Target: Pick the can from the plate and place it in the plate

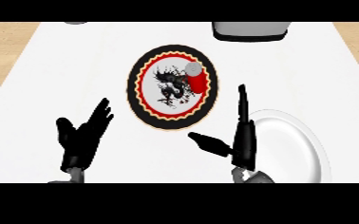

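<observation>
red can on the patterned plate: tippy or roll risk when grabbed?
The red can stands upright, taller than wide, so a high nudge would probably tip it. Its round body would likely roll once down. It looks rigid, so the open right robot hand should not crush it.

The red can [195,79] has a grey top and stands upright on the patterned plate [172,88], on the plate's right half, toward its far side. Nothing touches the can. The patterned plate is round with a black rim, a scalloped band of red and yellow inside it, and a white centre that carries a black, dragon-like figure; the can covers part of that figure's right side. The plate lies flat on the white counter [84,66]. A plain white plate [294,144] lies flat nearer the right front, apart from the patterned plate.
</observation>
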